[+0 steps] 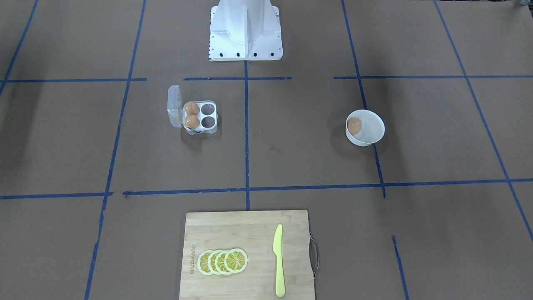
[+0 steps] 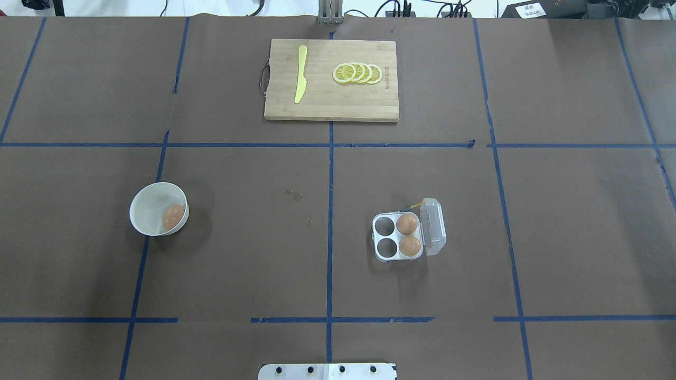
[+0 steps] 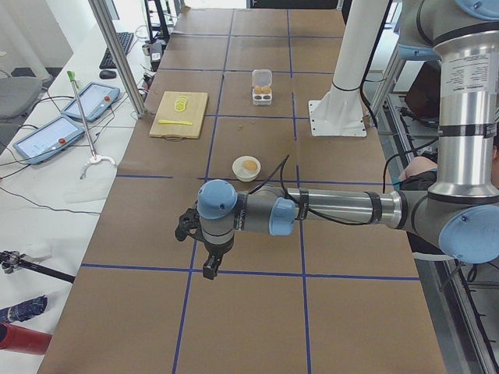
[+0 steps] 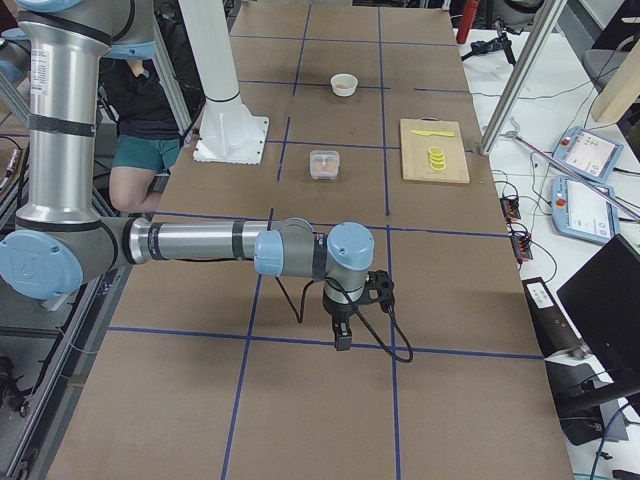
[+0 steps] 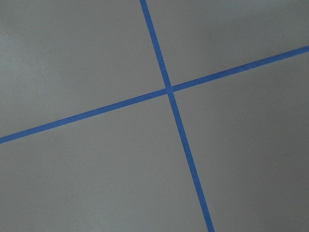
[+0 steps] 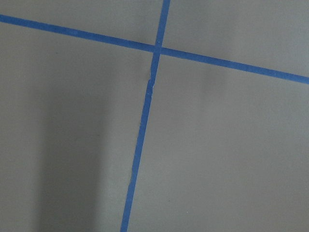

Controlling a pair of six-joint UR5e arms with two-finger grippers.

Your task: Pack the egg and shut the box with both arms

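The clear four-cup box (image 2: 397,237) sits right of the table's middle with its lid (image 2: 434,227) open and standing on the outer side. Two brown eggs (image 2: 407,224) fill the cups beside the lid; the other two cups are empty. One more egg (image 2: 173,216) lies in a white bowl (image 2: 150,208) on the left. My left gripper (image 3: 209,269) shows only in the exterior left view, far from the bowl. My right gripper (image 4: 342,335) shows only in the exterior right view, far from the box (image 4: 324,165). I cannot tell whether either is open or shut.
A wooden cutting board (image 2: 327,100) at the far middle carries a yellow knife (image 2: 301,74) and several lemon slices (image 2: 358,73). The white pedestal (image 1: 245,31) stands at the robot's side. Both wrist views show only brown paper and blue tape lines.
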